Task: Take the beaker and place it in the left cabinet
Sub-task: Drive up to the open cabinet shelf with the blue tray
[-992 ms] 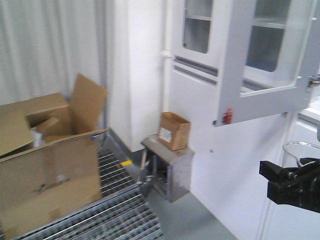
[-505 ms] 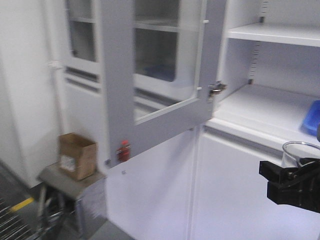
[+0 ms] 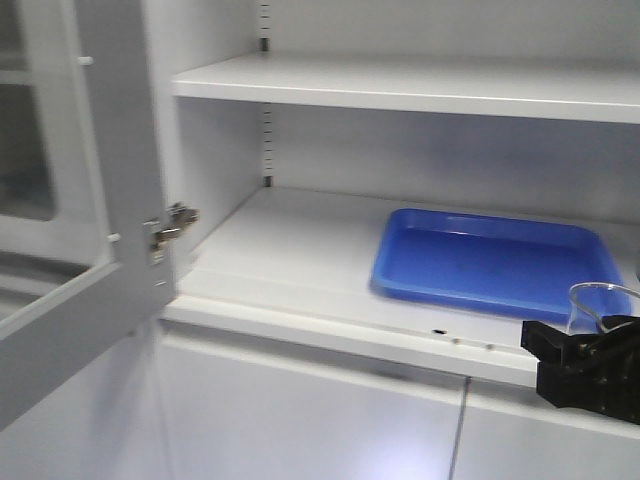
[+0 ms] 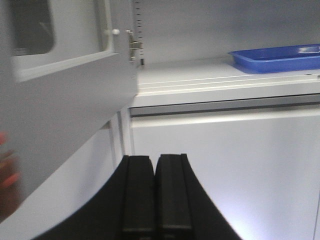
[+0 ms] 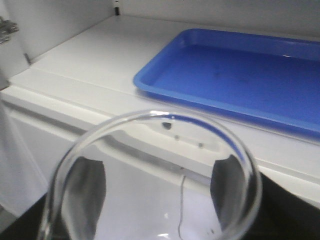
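One beaker (image 3: 597, 305) gripped by right tool (image 5: 159, 187), left tool (image 4: 155, 192) closed empty, one tray (image 3: 480, 288), two cabinet shelves (image 3: 290, 250)

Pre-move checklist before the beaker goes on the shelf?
1. Grip: beaker sits in right gripper, pads on both sides: ok.
2. Access: door of left cabinet swung open: ok.
3. Free spot: shelf bare left of blue tray: ok.
4. Beaker base above shelf edge: cannot tell.
5. Other arm: left gripper shut, low before lower doors, off the path: ok.
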You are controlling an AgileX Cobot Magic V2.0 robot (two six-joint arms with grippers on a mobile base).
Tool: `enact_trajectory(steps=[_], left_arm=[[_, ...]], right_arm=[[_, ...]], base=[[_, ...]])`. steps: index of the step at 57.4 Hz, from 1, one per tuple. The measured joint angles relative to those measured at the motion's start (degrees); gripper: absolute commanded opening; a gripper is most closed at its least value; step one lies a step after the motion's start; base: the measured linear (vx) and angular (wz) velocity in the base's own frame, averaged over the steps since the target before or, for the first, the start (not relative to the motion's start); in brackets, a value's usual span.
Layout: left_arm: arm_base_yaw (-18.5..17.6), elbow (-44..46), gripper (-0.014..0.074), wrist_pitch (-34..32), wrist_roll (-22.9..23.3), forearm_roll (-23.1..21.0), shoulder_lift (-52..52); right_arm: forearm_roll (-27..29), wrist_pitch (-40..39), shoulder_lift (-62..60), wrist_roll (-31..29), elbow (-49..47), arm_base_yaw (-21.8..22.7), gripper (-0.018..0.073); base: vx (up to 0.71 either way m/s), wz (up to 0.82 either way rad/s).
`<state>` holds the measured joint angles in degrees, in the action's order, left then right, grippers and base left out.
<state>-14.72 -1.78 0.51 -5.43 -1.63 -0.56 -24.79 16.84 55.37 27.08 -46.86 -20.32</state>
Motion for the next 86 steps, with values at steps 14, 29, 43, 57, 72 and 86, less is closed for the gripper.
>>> enact_trajectory(steps=[14,29,43,57,72,86], left_arm=[[0.0,0.0,0.0001,0.0,0.0,0.0,0.0],[0.0,0.0,0.0001,0.0,0.0,0.0,0.0],[0.0,0.0,0.0001,0.0,0.0,0.0,0.0],[0.0,0.0,0.0001,0.0,0.0,0.0,0.0],[0.0,0.0,0.0001,0.0,0.0,0.0,0.0],[0.0,0.0,0.0001,0.0,0.0,0.0,0.0]], right_arm=[[0.0,0.0,0.0,0.0,0.0,0.0,-0.0004],[0.0,0.0,0.0,0.0,0.0,0.0,-0.0004],[0.0,0.0,0.0,0.0,0.0,0.0,-0.0004],[0.0,0.0,0.0,0.0,0.0,0.0,-0.0004],[0.0,0.0,0.0,0.0,0.0,0.0,-0.0004],[0.0,0.0,0.0,0.0,0.0,0.0,-0.0004]], base=[[0.24,-0.44],[0.24,-0.37],[0.23,-0.37],[0.18,-0.28],[0.08,-0.12],[0.00,0.00]])
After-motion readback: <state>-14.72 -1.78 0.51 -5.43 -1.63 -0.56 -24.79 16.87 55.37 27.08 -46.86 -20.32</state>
